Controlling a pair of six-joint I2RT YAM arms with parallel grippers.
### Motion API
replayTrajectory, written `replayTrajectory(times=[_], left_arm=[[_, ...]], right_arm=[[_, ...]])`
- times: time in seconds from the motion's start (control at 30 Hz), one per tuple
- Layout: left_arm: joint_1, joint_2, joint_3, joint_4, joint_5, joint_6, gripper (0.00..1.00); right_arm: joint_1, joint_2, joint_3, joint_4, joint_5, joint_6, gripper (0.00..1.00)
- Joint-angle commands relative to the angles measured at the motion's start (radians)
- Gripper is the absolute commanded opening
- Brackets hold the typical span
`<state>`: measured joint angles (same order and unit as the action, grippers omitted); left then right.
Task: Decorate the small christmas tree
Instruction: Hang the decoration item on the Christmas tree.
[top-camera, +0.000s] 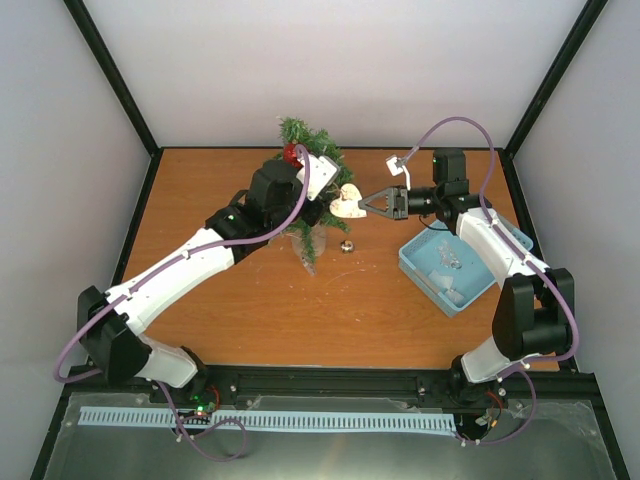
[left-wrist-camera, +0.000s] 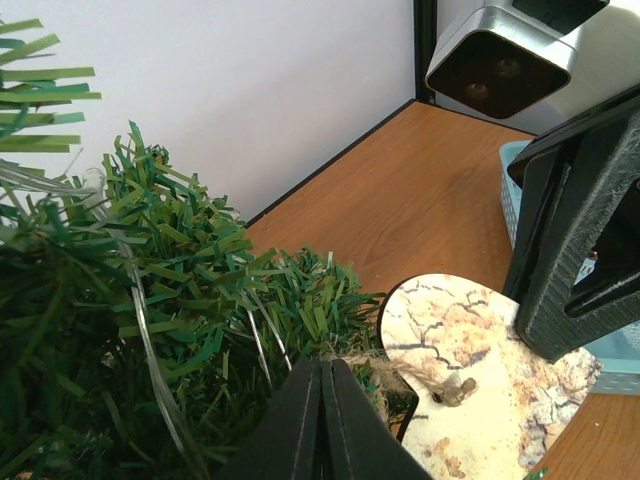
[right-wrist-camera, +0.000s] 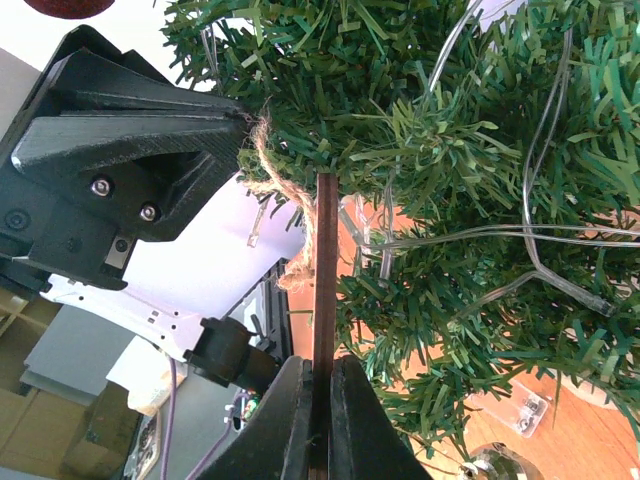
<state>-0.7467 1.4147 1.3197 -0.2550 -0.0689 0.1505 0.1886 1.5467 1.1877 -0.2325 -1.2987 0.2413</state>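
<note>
From my seat, the orange-brown tabletop (top-camera: 250, 300) fills the floor of a booth with plain white walls (top-camera: 330, 70) and black corner posts (top-camera: 112, 75). A black rail (top-camera: 330, 380) runs along the near edge. The small christmas tree (top-camera: 297, 130) stands at the far middle of the table, close to the back wall, with a red bauble (top-camera: 291, 154) near its top. My left gripper (left-wrist-camera: 322, 380) is pinched together on a jute twine loop (right-wrist-camera: 268, 180) among the branches. My right gripper (right-wrist-camera: 321, 375) is clamped on the heart ornament (top-camera: 347, 203) beside the tree. A small silvery ornament (top-camera: 347, 246) lies on the wood, and a blue basket (top-camera: 425, 283) sits to the right.
</note>
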Motion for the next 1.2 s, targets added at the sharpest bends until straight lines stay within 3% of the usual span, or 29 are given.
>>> replayTrajectory(times=[0.0,0.33,0.5,0.7,0.9,1.17], left_arm=[[-0.013,-0.001,0.009,0.015,-0.025,0.026,0.01],[-0.013,0.001,0.003,0.016,-0.030,0.032,0.02],[-0.012,0.000,-0.003,0.020,-0.023,0.032,0.02],[-0.013,0.002,-0.004,0.023,-0.010,0.030,0.02],[-0.012,-0.001,-0.005,0.016,-0.008,0.026,0.02],[-0.013,-0.009,0.001,0.014,-0.001,0.022,0.04]], right_arm=[[-0.012,0.007,0.015,-0.018,0.001,-0.036,0.03],[-0.041,-0.004,-0.015,-0.034,0.019,-0.048,0.03],[-0.041,0.002,-0.016,-0.040,0.019,-0.048,0.11],[-0.041,-0.026,-0.013,-0.035,0.023,-0.035,0.32],[-0.041,-0.080,-0.024,-0.044,0.090,-0.020,0.44],[-0.041,-0.179,-0.037,-0.066,0.287,0.000,0.50]])
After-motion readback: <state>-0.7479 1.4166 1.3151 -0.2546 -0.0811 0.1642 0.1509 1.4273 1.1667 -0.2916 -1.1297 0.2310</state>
